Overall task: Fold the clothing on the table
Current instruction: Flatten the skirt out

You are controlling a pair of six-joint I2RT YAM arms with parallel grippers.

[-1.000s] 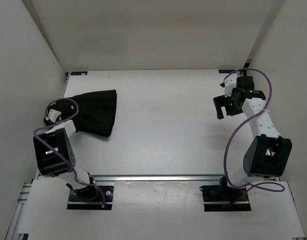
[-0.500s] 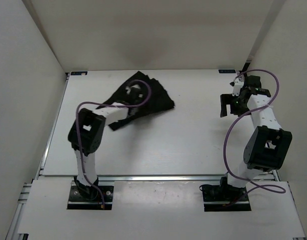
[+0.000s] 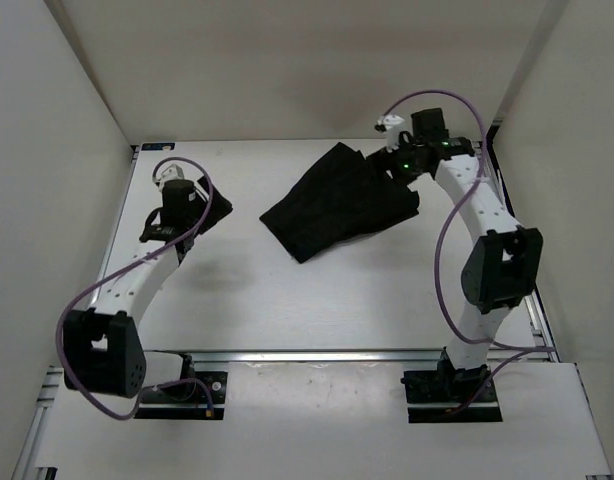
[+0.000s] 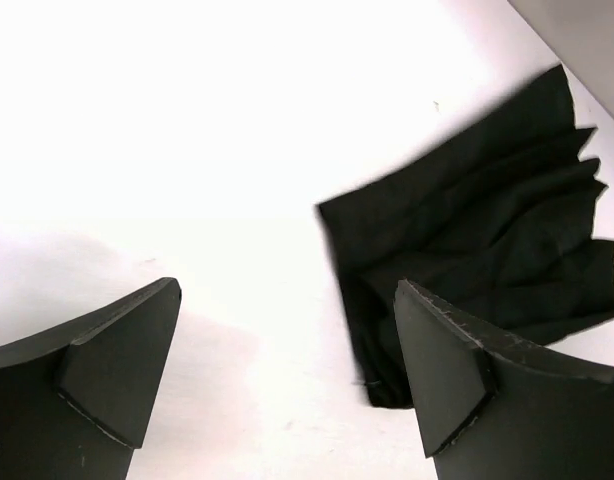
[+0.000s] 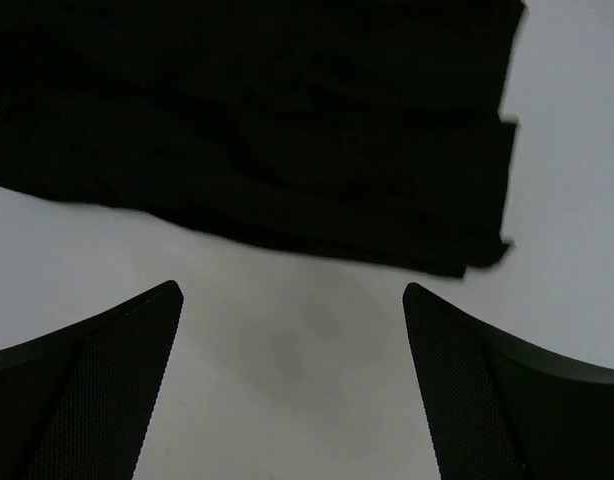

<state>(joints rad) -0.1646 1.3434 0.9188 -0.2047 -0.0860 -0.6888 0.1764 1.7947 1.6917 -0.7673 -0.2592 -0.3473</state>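
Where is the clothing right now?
In the top view the clothing lies right of centre near the far edge of the table, beside the right pincer.

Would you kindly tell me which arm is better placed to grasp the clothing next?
Right, probably. The right arm holds open jaws at the edge of the clothing; the left arm stands well apart.

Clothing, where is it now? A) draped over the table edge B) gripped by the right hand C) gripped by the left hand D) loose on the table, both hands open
D: the clothing lies on the table; wrist views show the left hand and right hand open, neither gripping it.
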